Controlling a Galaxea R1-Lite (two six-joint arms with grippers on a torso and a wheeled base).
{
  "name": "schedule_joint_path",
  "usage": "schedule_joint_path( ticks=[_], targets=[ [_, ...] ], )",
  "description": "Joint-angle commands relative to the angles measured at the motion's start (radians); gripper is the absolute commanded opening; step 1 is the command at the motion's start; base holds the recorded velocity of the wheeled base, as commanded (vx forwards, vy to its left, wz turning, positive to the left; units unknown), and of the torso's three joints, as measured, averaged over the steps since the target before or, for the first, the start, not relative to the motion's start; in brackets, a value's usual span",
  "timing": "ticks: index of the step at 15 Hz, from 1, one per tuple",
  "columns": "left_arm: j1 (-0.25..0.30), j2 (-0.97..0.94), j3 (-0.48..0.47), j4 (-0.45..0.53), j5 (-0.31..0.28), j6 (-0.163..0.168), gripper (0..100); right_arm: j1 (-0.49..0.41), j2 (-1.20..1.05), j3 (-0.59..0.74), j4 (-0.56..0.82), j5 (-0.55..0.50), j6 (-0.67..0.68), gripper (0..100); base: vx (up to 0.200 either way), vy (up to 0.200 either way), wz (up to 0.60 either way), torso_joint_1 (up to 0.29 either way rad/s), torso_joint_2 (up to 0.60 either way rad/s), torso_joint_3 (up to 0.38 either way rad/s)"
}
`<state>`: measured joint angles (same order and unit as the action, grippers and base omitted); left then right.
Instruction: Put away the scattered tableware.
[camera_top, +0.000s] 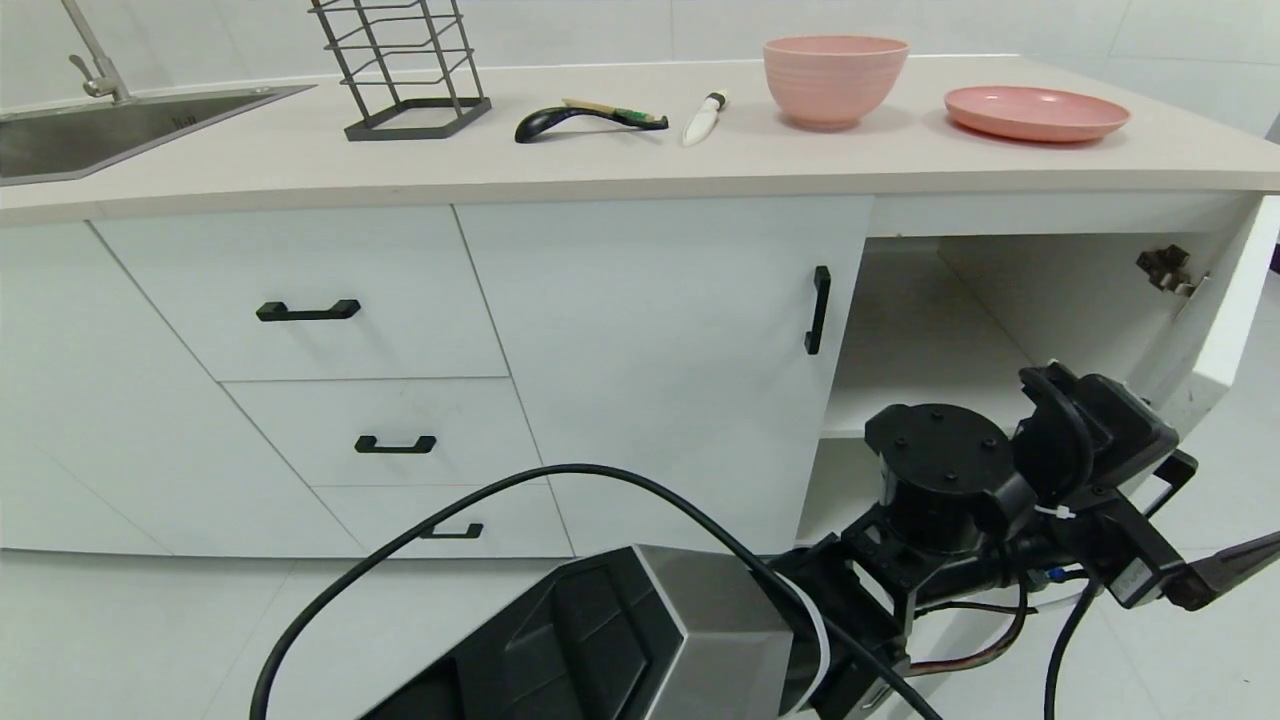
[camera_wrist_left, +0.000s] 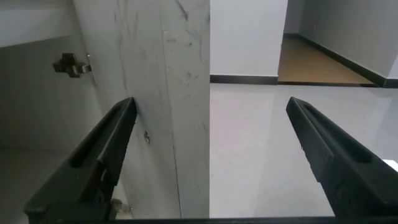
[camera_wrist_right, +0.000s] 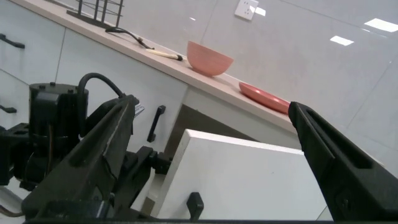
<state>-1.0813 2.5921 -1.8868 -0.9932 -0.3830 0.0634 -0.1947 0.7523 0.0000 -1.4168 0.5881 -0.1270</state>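
Tableware sits untouched on the pale desk (camera_top: 300, 165), so I judge the step in hand is to swing the cupboard door further open with the left hand. In the head view, the flat pink plate (camera_top: 1035, 112) lies directly above the open white cupboard (camera_top: 930, 340) and the round pink bowl (camera_top: 835, 80) sits just past the cupboard's edge. The white-handled knife (camera_top: 704, 117) and black spoon (camera_top: 560, 120) lie farther from the cupboard along the desk. The left arm (camera_top: 945, 470) is low before the cupboard's mouth, its wrist turned toward the swung-out white cupboard door (camera_top: 1235, 330). In the left wrist view, the left hand (camera_wrist_left: 210, 106) is spread wide and holds nothing. The door's edge shows in the gap between its fingers, but I cannot tell whether either finger touches the door. In the right wrist view, the right hand (camera_wrist_right: 211, 106) is likewise wide and empty, outside the cupboard and facing the door's handled side. Doing this well likely means pushing the door's inner side outward with the left hand until it is wide open. The plate, nearest the cupboard, is then best taken by its rim with a narrow pinch.
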Motion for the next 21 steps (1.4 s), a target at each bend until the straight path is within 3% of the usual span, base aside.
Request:
schedule_joint_path(
  ticks=[1, 2, 11, 14, 17, 19, 20, 21],
  targets=[
    [-0.011, 0.01, -0.008, 0.001, 0.001, -0.004, 100, -0.002, 0.004, 0.0, -0.001, 0.001, 0.0, 100, 0.0, 0.0, 0.0, 0.0, 0.0, 0.0],
    [-0.02, 0.02, -0.026, 0.002, 0.003, -0.016, 100, -0.002, 0.004, 0.0, -0.001, 0.001, 0.0, 100, 0.0, 0.0, 0.0, 0.0, 0.0, 0.0],
    [-0.032, 0.04, -0.043, 0.005, 0.004, -0.017, 100, -0.002, 0.001, 0.0, -0.004, 0.001, 0.0, 100, 0.0, 0.0, 0.0, 0.0, 0.0, 0.0],
    [-0.043, 0.075, -0.107, 0.03, 0.003, -0.017, 100, 0.003, -0.001, -0.002, -0.017, 0.001, 0.0, 100, 0.0, 0.0, 0.0, 0.0, 0.0, 0.0],
    [-0.095, 0.109, -0.113, 0.045, -0.002, -0.03, 100, 0.006, -0.008, -0.037, -0.022, 0.002, 0.0, 100, 0.0, 0.0, 0.0, 0.0, 0.0, 0.0],
    [-0.16, 0.138, -0.113, 0.053, -0.014, -0.047, 100, 0.004, -0.031, -0.147, -0.022, 0.002, 0.0, 100, 0.0, 0.0, 0.0, 0.0, 0.0, 0.0],
    [-0.221, 0.144, -0.113, 0.015, -0.04, -0.071, 100, 0.004, -0.036, -0.187, -0.022, 0.002, 0.0, 100, 0.0, 0.0, 0.0, 0.0, 0.0, 0.0],
    [-0.238, 0.137, -0.113, -0.013, -0.042, -0.073, 100, 0.004, -0.036, -0.198, -0.025, 0.002, 0.0, 100, 0.0, 0.0, 0.0, 0.0, 0.0, 0.0]
  ],
)
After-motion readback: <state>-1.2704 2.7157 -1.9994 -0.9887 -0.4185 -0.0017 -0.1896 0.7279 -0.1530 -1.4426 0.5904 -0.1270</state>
